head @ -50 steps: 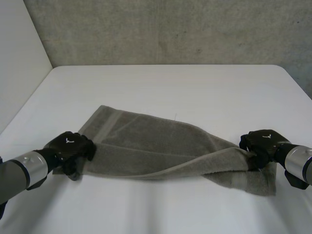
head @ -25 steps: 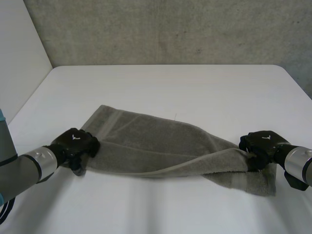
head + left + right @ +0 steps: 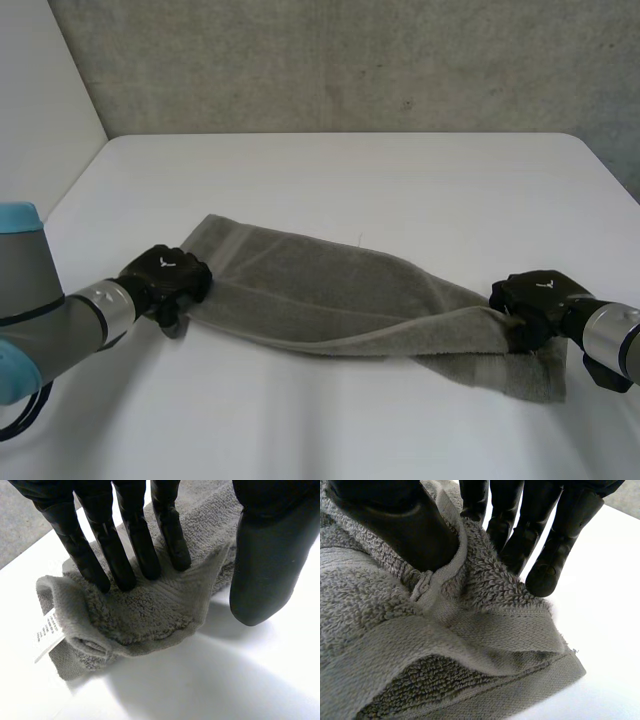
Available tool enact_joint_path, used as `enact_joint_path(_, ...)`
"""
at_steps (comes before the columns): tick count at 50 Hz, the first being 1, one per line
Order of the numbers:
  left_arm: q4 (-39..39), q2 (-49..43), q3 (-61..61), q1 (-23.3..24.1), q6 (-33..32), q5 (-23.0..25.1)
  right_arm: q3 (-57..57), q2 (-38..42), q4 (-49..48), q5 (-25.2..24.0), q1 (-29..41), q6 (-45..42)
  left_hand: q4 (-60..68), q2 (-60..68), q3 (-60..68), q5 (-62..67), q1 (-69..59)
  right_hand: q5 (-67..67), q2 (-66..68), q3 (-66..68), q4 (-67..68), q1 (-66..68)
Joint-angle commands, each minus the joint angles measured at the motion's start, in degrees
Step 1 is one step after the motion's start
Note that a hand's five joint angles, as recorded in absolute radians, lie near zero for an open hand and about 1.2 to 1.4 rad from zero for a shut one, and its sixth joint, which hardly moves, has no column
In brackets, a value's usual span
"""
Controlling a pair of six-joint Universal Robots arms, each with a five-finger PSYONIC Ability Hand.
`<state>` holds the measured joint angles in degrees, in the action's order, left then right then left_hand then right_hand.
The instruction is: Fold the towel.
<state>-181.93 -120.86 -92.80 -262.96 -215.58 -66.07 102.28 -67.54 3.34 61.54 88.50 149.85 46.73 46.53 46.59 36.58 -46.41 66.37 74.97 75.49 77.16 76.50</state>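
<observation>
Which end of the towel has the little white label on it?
The end under the left robot hand: the white label hangs at that towel corner.

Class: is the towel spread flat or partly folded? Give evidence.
Partly folded. The towel lies doubled over itself, a hem running across its top layer, a lower layer showing near the right hand.

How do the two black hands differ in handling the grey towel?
The left hand lays straight fingers flat on a towel corner; the right hand's fingers back a raised fold. The left hand's thumb rests beside the cloth; the right hand's thumb presses that fold against them. Both sit at the towel's ends.
</observation>
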Motion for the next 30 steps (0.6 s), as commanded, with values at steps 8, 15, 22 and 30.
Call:
enact_joint_path(8,0.0,-0.87,2.01,0.43,0.77,-0.29,0.12,0.22,0.0,-0.02,-0.08,-0.88,26.9,27.1,27.04,27.05,-27.22,3.63,5.03,4.51,2.84,3.5)
enact_joint_path(15,0.53,0.62,2.36,0.34,2.62,-0.29,0.03,0.22,0.0,-0.02,-0.08,-0.88,33.27,33.47,33.41,33.42,-33.59,3.63,5.03,4.51,2.84,3.5)
enact_joint_path(22,1.05,2.37,1.92,-0.27,2.8,-0.2,0.03,0.22,0.09,-0.02,-0.08,-0.88,33.27,33.47,33.41,33.42,-33.59,3.63,5.03,4.51,2.84,3.5)
enact_joint_path(30,1.23,5.71,-1.23,-2.02,2.27,1.38,-0.24,-0.84,1.58,0.24,-0.17,-0.97,33.27,33.47,33.41,33.42,-33.59,3.63,5.03,4.51,2.84,3.5)
